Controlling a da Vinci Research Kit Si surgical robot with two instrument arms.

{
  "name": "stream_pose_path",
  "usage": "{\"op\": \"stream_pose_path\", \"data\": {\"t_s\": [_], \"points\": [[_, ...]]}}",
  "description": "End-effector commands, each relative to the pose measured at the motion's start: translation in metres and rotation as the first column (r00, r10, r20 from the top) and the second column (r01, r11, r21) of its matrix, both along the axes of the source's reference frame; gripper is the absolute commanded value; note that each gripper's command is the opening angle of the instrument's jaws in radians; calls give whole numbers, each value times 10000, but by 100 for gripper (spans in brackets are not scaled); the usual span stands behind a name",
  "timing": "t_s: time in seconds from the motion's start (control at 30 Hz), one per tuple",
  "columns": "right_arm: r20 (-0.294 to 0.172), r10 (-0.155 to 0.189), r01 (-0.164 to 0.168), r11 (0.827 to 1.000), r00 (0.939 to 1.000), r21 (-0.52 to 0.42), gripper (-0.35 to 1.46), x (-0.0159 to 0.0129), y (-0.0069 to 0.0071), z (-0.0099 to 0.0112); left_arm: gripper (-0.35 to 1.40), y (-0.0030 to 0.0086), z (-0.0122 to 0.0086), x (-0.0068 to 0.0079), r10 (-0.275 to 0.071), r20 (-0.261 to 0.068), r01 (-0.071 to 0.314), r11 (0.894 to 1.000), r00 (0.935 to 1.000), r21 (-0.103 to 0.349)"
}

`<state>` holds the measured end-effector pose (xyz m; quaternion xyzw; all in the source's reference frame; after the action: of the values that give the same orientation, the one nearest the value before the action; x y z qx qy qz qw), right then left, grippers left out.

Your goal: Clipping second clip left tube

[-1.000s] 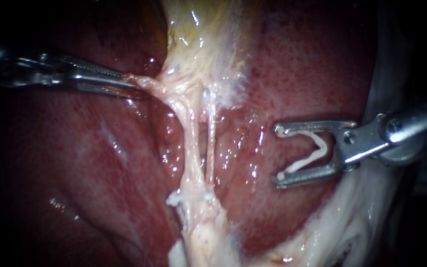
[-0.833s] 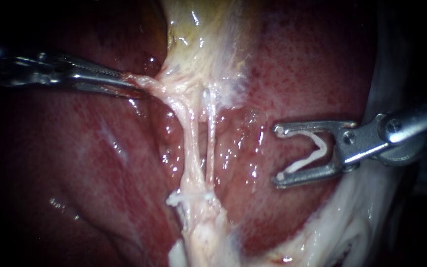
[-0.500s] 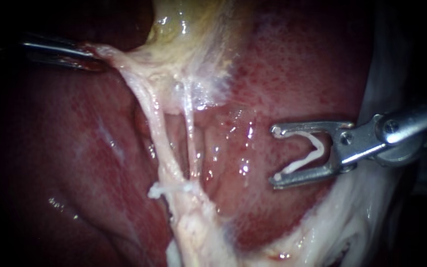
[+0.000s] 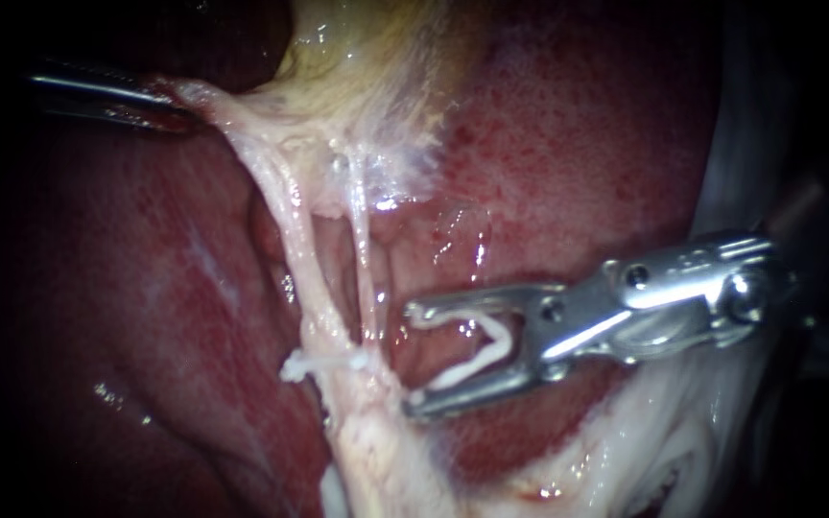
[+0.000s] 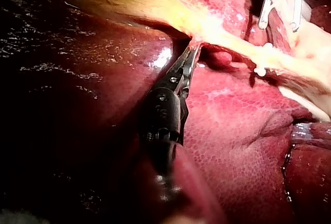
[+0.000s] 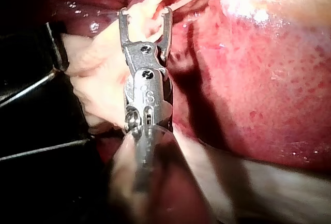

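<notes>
right instrument (image 4: pixel 413 360): its jaws stand wide apart with a white v-shaped clip (image 4: pixel 472 363) seated between them, one leg along each jaw. the clip is carried, not yet squeezed. the jaw tips sit just beside the two pale strands, and nothing but the clip lies between them.

the left tube (image 4: pixel 304 254) is the thicker strand, stretched taut from the gallbladder (image 4: pixel 376 58) down to where both strands merge. the thinner right tube (image 4: pixel 362 254) runs close beside it and lies between it and the jaw tips. a placed clip (image 4: pixel 323 363) already crosses the strands low down, where they meet.

left instrument (image 4: pixel 170 96): its jaws are closed on pale tissue (image 4: pixel 213 101) at the gallbladder's edge, holding the strands tense over the red liver (image 4: pixel 578 144).

the step in hand looks like the approach, with the clip loaded but not around anything. the next move likely calls for getting the open jaws round the left tube alone, above the placed clip, before closing.

in the way is the right tube, which the tips meet first and could catch by mistake. the gap between the strands is narrow. the right wrist view does not settle whether the tips touch tissue.
</notes>
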<state>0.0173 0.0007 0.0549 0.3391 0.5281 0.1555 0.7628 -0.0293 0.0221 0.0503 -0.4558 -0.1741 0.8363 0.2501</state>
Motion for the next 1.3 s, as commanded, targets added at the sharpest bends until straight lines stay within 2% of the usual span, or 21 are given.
{"op": "stream_pose_path", "data": {"t_s": [0.03,0.3,0.53,0.77,0.87,1.13,1.3], "points": [[-17,11,-10,9999,10000,136,50,5,0,2,-35,0,0,-1,3,-7,-3,10000,10000,-6],[170,193,-211,9929,9997,1170,50,31,-2,29,-35,0,0,-3,-14,-18,14,10000,10000,-8],[415,336,-402,9846,9986,1700,50,30,-3,58,-35,-1,0,-4,-16,-21,16,10000,10000,-11],[567,392,-505,9756,9976,2139,50,29,-2,70,-35,-2,1,-5,-22,-27,22,10000,10000,-19],[550,369,-483,9736,9978,2232,50,32,-3,73,-35,-2,2,-5,-23,-29,23,10000,10000,-23],[310,-33,-47,9671,9995,2543,50,53,-4,77,-35,-2,3,-5,-23,-30,23,10000,10000,-30],[37,-5,-5,9613,10000,2756,50,66,-4,75,-35,-2,3,-6,-25,-31,25,10000,10000,-30]]}}
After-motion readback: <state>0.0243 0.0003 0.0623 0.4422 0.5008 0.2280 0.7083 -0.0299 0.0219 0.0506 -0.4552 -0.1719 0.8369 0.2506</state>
